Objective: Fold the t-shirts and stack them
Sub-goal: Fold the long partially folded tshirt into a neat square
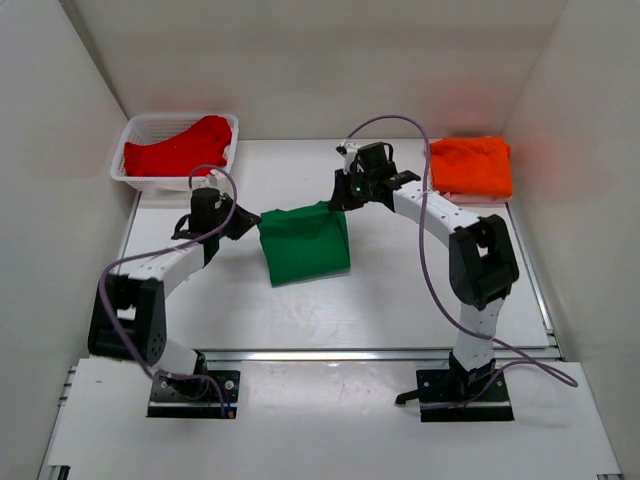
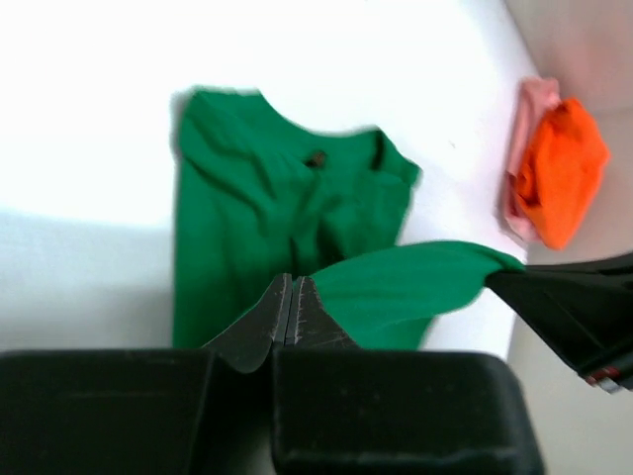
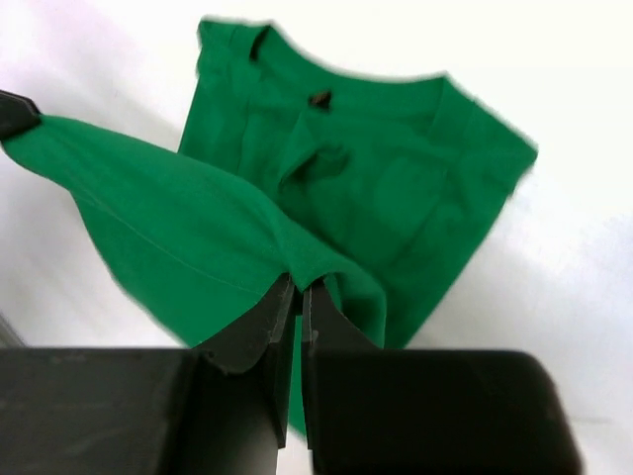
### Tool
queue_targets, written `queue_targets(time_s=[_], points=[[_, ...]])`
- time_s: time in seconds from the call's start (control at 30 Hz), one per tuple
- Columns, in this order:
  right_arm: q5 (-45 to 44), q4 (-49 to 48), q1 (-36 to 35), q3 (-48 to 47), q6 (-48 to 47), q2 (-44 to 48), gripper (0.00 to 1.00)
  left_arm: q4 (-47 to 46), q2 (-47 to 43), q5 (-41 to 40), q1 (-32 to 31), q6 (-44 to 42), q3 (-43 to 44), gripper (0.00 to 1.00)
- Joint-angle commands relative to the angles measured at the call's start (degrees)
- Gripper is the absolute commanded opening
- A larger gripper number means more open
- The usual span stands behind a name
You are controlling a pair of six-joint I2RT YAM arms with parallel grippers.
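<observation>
The bright green collared t-shirt [image 1: 305, 245] lies partly folded at the table's middle. My left gripper [image 1: 252, 217] is shut on its far left corner. My right gripper [image 1: 338, 198] is shut on its far right corner, and the far edge is lifted taut between them. In the left wrist view my left gripper [image 2: 290, 299] pinches the raised green strip [image 2: 406, 282] above the shirt's collar part [image 2: 287, 213]. In the right wrist view my right gripper [image 3: 300, 294] pinches green cloth [image 3: 188, 228]. The orange t-shirt [image 1: 470, 165] lies folded at the back right. The red t-shirt [image 1: 180, 150] sits in the basket.
A white mesh basket [image 1: 135, 132] stands at the back left corner and holds the red shirt. White walls enclose the table on the left, back and right. The orange shirt also shows in the left wrist view [image 2: 559, 168], near the right wall.
</observation>
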State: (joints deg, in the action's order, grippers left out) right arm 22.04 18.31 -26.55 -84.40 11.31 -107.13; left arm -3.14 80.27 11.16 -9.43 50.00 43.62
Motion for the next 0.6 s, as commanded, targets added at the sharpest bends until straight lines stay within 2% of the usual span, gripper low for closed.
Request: queue_targets(time_s=[0.0,0.17,0.27,0.37,0.53,0.57], points=[[1.5,-2.7,2.0,-7.8,-1.6,-5.9,0.0,-4.7,6.7,-2.9,1.6,-2.2,5.0,0.0],[-1.5,2.2,2.5,-23.0,-1.8,-19.9,0.0,-10.9,21.7,-2.5,1.9,-2.1,13.5,0.02],[-8.0,6.0,2.9,-27.9,-0.4,-25.2,0.0,-11.6,28.6,-1.1,1.4,-3.0,20.9,0.05],[-10.4,6.4,3.7,-28.6,-0.1,-27.2,0.0,-11.7,33.4,-1.5,1.3,-3.5,26.0,0.08],[-11.8,10.0,4.3,-33.9,-0.1,-33.5,0.0,-13.2,36.4,-2.7,2.2,-2.5,27.5,0.31],[-13.0,11.2,4.4,-36.2,-0.1,-34.3,0.03,-15.7,35.6,-2.6,2.5,-2.0,26.7,0.32]])
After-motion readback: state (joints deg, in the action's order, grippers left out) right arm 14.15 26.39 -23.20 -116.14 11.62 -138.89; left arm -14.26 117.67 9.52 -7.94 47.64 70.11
